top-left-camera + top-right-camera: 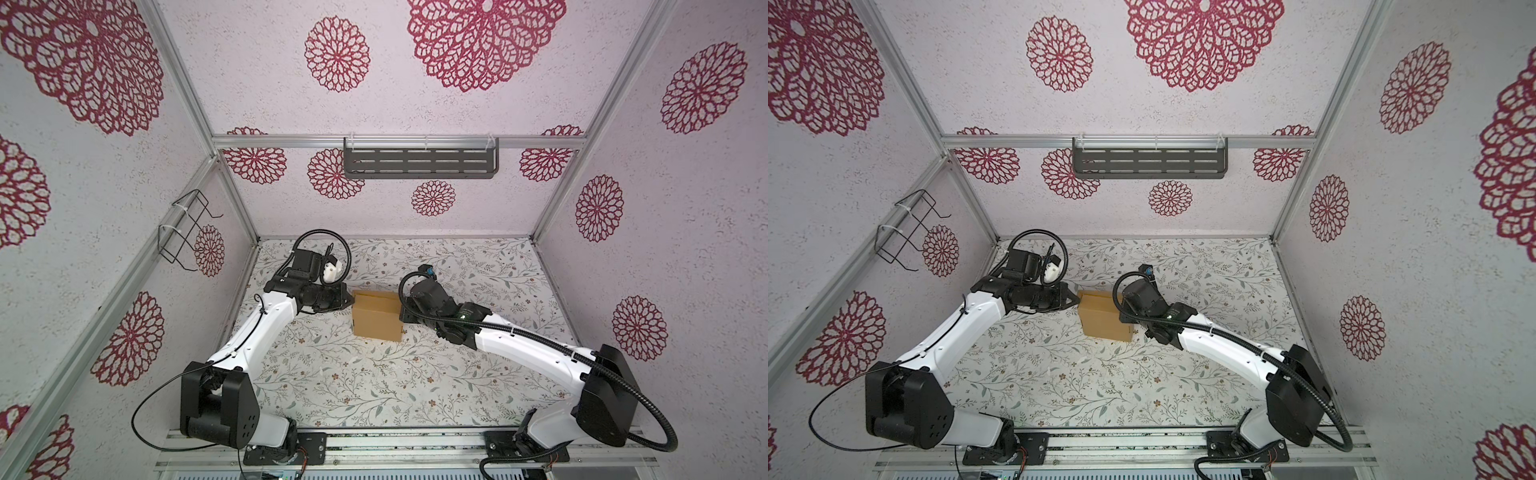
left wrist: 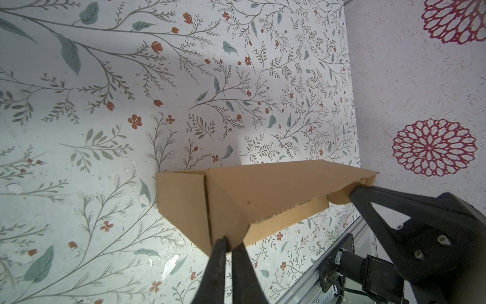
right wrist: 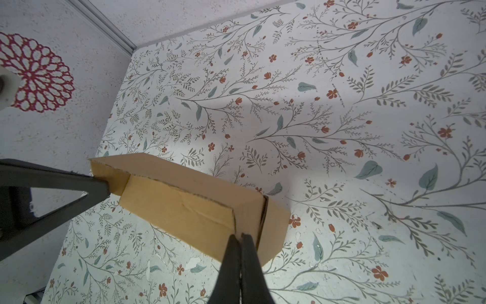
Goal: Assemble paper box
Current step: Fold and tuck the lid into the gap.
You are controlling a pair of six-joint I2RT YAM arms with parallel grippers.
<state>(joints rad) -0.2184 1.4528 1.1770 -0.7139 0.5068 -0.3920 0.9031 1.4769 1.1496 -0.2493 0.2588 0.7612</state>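
Right now the left gripper (image 2: 228, 243) is pinching a thin cardboard edge at one end of the paper box (image 1: 377, 316). The right gripper (image 3: 239, 237), pressed nearly flat, nips the opposite end. The box sits mid-table between them, folded up. I judge it light, stiff along its creases but easily crushed, so edges and flaps are my holds. Underneath, the floral table (image 1: 374, 386) looks smooth, and patterned walls (image 1: 457, 199) close in around.
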